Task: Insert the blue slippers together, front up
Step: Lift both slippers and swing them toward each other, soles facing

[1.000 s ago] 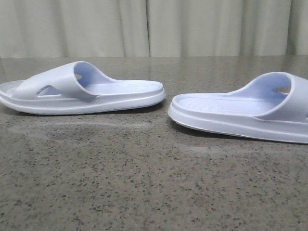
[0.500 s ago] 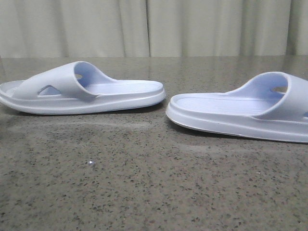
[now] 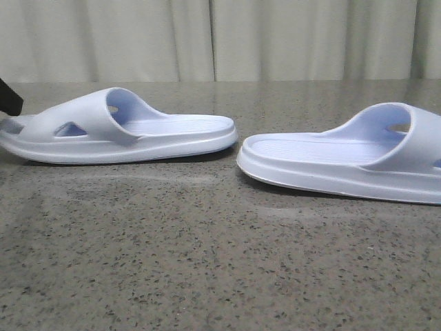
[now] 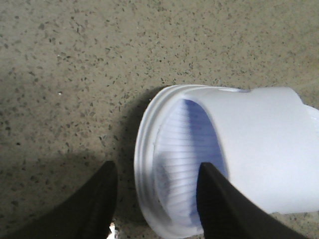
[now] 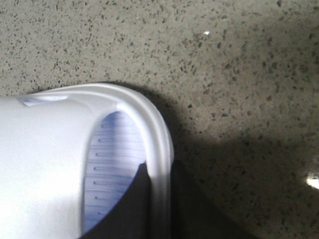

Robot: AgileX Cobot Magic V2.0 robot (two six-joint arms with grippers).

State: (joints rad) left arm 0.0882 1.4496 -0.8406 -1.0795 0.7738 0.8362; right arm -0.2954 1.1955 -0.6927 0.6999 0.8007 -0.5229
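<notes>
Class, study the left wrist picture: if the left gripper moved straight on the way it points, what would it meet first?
Most likely the toe-end rim of the left slipper, which the left gripper straddles: one finger outside on the table, the other over the footbed. Depth is uncertain.

The surface (image 3: 207, 262) is a grey-brown speckled stone slab filling the lower three quarters of the front frame, with a faint pale sheen across its middle. Two blue slippers lie directly on it, soles down. The left slipper (image 3: 124, 131) sits at the left of the frame, its open heel end pointing toward centre. The right slipper (image 3: 344, 162) sits at the right, running off the edge. Their near ends are just beside each other, apart.
</notes>
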